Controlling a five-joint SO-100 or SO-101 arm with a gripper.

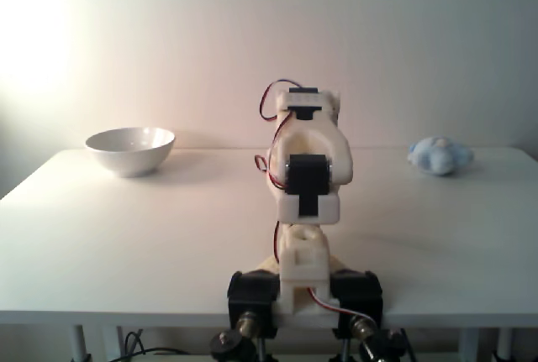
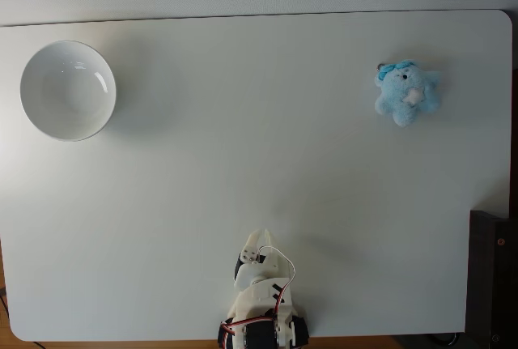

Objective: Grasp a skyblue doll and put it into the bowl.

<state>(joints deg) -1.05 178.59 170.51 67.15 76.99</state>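
Sky-blue plush, the skyblue doll (image 2: pixel 406 93) lies near the table's (image 2: pixel 243 171) far right corner; the bowl (image 2: pixel 68 90) sits far left. From the near edge the gripper (image 2: pixel 255 244), fingers seemingly pressed together, should be opened wide and lowered centred over it.

A white table (image 1: pixel 126 236) stands against a plain pale wall (image 1: pixel 403 34), brightly lit at upper left.
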